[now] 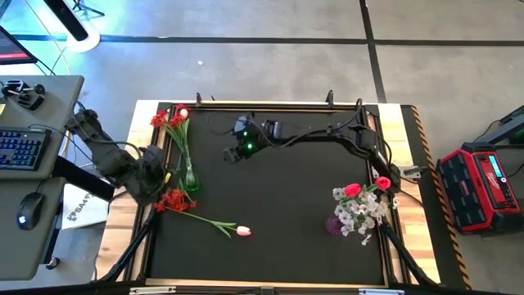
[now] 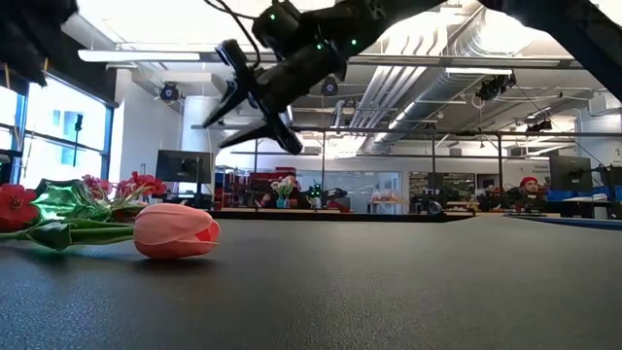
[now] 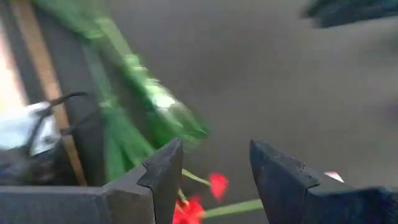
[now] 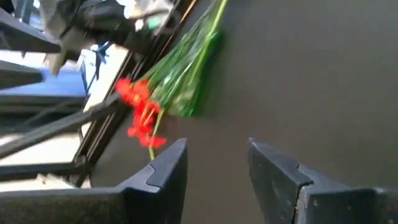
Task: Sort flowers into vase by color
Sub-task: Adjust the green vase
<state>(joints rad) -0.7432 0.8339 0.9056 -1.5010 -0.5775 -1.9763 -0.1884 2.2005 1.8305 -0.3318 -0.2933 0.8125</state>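
Note:
A green glass vase (image 1: pixel 189 177) lies on its side near the table's left edge. Red-blossomed stems (image 1: pixel 173 120) stick out of it toward the far edge. A loose red blossom cluster (image 1: pixel 173 199) and a pink tulip (image 1: pixel 243 231) on its green stem lie near it. My left gripper (image 1: pixel 157 182) hangs open just left of the vase, with the red cluster (image 3: pixel 198 206) below its fingers. My right gripper (image 1: pixel 232 152) is open and raised over the table's far middle (image 2: pixel 255 109); it faces the vase (image 4: pixel 194 73). A purple vase (image 1: pixel 333 224) on the right holds white blossoms (image 1: pixel 362 211) and red-pink rosebuds (image 1: pixel 353 190).
A raised black frame (image 1: pixel 270 104) runs around the black mat. A desk with a keyboard (image 1: pixel 18 150) and mouse stands left of the table, and a red box (image 1: pixel 483 184) sits on the floor to the right. The mat's middle (image 1: pixel 286 197) is bare.

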